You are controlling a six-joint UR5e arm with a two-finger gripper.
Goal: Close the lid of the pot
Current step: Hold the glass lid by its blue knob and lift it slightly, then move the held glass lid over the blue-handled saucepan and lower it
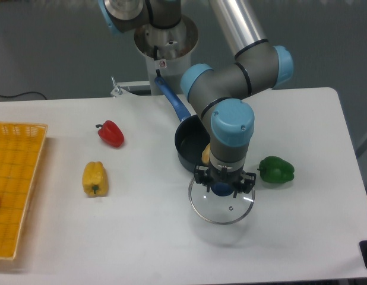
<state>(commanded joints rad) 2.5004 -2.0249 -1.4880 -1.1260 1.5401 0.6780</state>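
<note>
the gripper (222, 188) points straight down over the lid (221, 205), and its two fingers are pinching the blue knob (221, 189) at the lid's centre. the lid is just in front of the pot (189, 144), close to its rim; it is held above the table (142, 237), though how far above cannot be told. the pot is uncovered, its blue handle (173, 102) pointing to the far side. a green pepper (276, 170) lies right of the lid. a red pepper (111, 133) and a yellow pepper (94, 178) lie to the left, near a yellow basket (14, 184).
</note>
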